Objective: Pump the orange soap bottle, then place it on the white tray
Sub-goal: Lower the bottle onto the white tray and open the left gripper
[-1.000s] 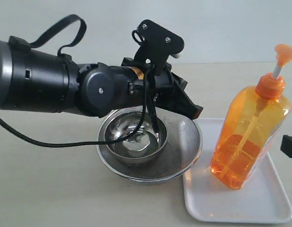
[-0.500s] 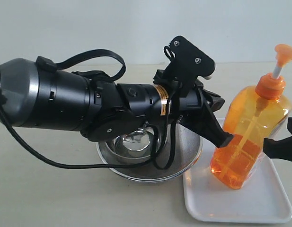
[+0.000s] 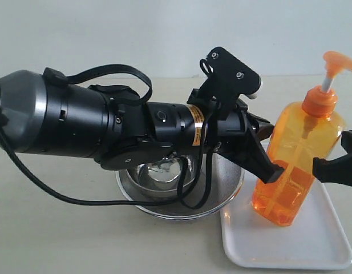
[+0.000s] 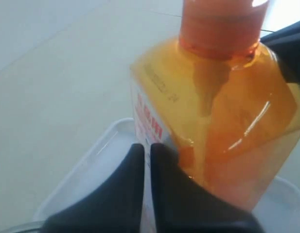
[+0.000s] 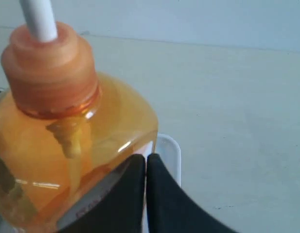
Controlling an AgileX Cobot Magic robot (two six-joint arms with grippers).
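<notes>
Half a second ago the orange soap bottle [image 3: 295, 148] leaned further to the right. Now its pump head [image 3: 338, 60] and collar sit a little further left, and the body stands nearer upright, though it is still tilted. The right gripper [image 3: 318, 166] has come further in from the right edge and now lies against the bottle's right side. A second ago it barely showed at the frame's edge, and the left arm [image 3: 79, 120] hung over the bowl, not yet at the bottle.

The left gripper [image 3: 271, 171] reaches across the middle, its tip against the bottle's left side, low on the body. In the left wrist view its fingers [image 4: 125, 194] are pressed together with only a thin slit between them, just in front of the red-lettered label. In the right wrist view the right gripper's fingers [image 5: 120, 199] are likewise closed on each other, with their tips at the bottle wall. Neither gripper holds the bottle; it stands between the two closed tips.

The bottle's base rests on the left part of the white tray [image 3: 312, 251], which carries nothing else. Orange liquid and a dip tube show through the bottle's wall. Beside the tray, a steel bowl [image 3: 158, 174] sits inside a mesh strainer [image 3: 221, 188] on the pale table [image 3: 50, 228]. Whether the bowl holds anything I cannot tell.
</notes>
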